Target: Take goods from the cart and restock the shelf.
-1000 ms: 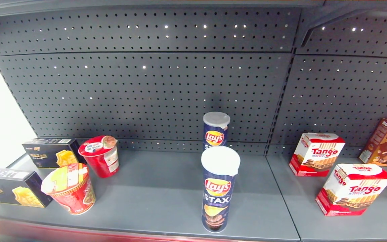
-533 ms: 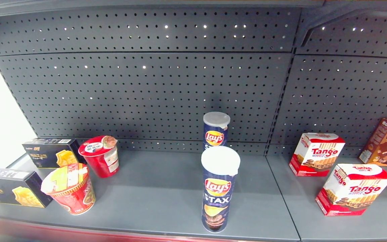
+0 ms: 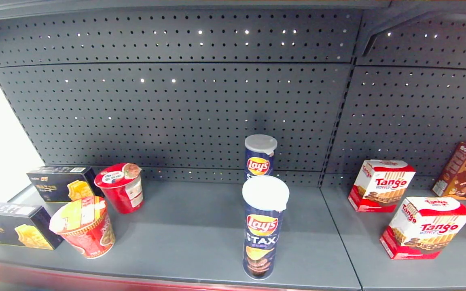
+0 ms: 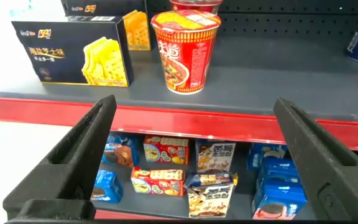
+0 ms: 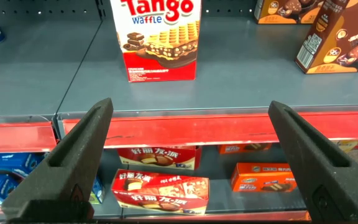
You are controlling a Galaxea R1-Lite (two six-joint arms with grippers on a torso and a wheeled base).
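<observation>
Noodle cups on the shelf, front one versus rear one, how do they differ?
The front noodle cup has a yellow-and-red lid; the rear noodle cup has a red lid with a white patch. The front noodle cup stands near the edge of the shelf; the rear noodle cup stands farther back, toward the pegboard. Both are red-sided, lidded and upright.

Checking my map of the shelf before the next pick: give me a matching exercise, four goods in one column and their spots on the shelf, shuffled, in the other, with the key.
Things:
1. front can
2. front cup
3. front wafer box
4. brown box

Places:
A. far right, at the back
B. left part, next to a black box
C. middle of the shelf, in front of another can
D. right bay, near the front edge

Pairs: 1-C; 2-B; 3-D; 4-A.
</observation>
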